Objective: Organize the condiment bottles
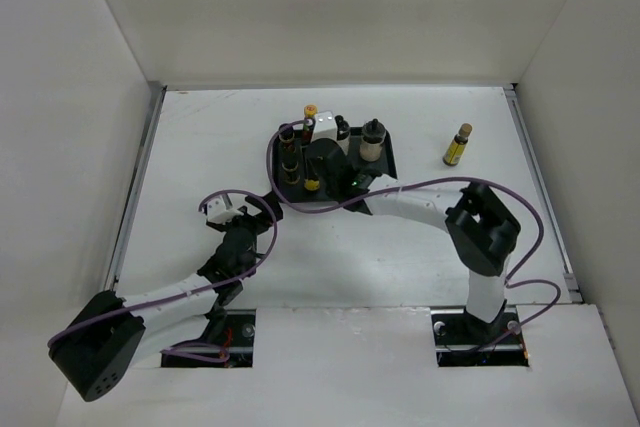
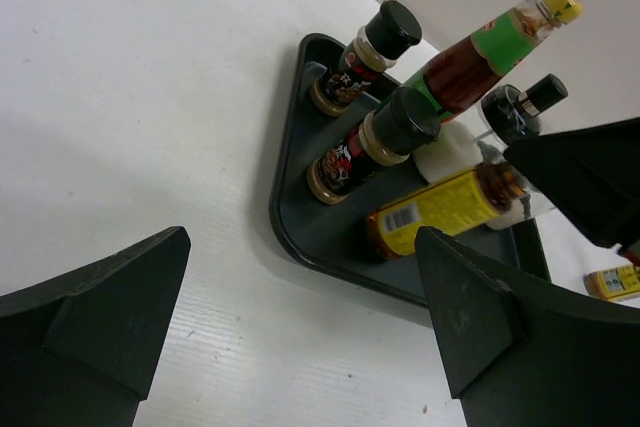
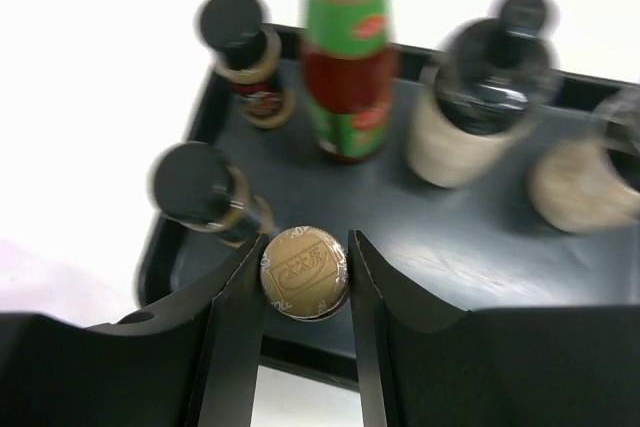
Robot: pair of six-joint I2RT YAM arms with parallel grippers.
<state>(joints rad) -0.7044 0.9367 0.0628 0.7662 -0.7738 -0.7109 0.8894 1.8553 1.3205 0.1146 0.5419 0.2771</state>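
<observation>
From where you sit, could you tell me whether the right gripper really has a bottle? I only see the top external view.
Observer: Yes. In the right wrist view the right gripper is shut on the gold cap of a slim brown bottle.
Operator: Thank you. Is that bottle over the tray?
Observer: Its base is just inside the near rim of the tray; whether it touches, I cannot tell.
Operator: And the left gripper?
Observer: The left gripper is open and empty, pointed at the tray.
</observation>
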